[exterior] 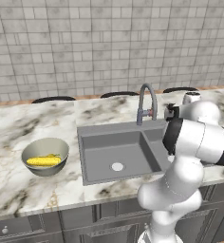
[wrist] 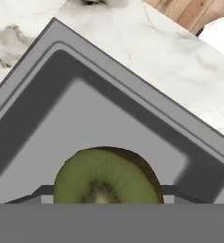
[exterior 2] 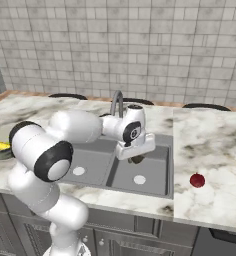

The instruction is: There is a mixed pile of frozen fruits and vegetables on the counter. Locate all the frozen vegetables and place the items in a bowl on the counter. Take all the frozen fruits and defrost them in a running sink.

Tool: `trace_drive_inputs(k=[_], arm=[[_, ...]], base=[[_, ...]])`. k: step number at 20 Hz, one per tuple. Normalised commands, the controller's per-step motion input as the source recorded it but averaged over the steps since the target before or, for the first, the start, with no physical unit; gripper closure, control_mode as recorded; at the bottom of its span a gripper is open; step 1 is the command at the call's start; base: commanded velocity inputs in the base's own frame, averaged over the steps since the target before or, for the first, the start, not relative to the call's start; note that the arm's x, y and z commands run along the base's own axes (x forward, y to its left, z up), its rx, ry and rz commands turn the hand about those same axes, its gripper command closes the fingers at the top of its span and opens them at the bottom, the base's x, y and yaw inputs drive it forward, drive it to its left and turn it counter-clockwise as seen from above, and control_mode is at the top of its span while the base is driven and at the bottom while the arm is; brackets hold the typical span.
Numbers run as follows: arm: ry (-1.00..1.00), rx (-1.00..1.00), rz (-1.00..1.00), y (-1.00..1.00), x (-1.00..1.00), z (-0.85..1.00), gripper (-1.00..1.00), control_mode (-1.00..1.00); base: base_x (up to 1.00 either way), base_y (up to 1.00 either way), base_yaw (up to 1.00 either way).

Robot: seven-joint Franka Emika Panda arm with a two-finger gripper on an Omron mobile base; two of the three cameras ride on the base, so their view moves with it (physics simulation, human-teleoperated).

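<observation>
Nearest, the gripper (exterior 2: 135,159) is clamped on a halved kiwi (wrist: 107,178), green flesh and brown skin, over the matte grey sink (exterior 2: 162,187). At 3 o'clock a glossy red fruit (exterior 2: 197,180) sits on the veined marble counter (exterior 2: 210,145). Farther, at 9 o'clock, a corn cob (exterior: 43,161) lies in the round metallic bowl (exterior: 33,148). No writing is readable.

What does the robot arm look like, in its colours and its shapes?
The arm is built of glossy white, rounded segments, joined by dark, nearly black joint bands. One round dark joint cap on the wrist carries a small pale ring mark. The hand is a white, boxy block, and the gripper under it is dark. No cables show.
</observation>
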Motion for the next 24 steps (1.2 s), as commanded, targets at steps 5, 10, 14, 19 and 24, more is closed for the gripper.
trace_drive_inputs(k=[5,10,14,19,24], arm=[[-0.13,0.03,-0.02,0.07,0.08,-0.22,1.00,-1.00],[-0.06,0.03,0.00,-0.01,0.39,-0.14,1.00,-1.00],[0.01,0.00,0.01,0.00,0.61,-0.08,1.00,-1.00],[0.00,0.00,0.04,-0.07,0.61,-0.11,1.00,-1.00],[0.00,0.05,0.05,-0.23,0.38,-0.35,1.00,-1.00]], base=[[0.00,0.00,0.00],[0.00,0.00,0.00],[0.00,0.00,0.00],[0.00,0.00,0.00],[0.00,0.00,0.00]])
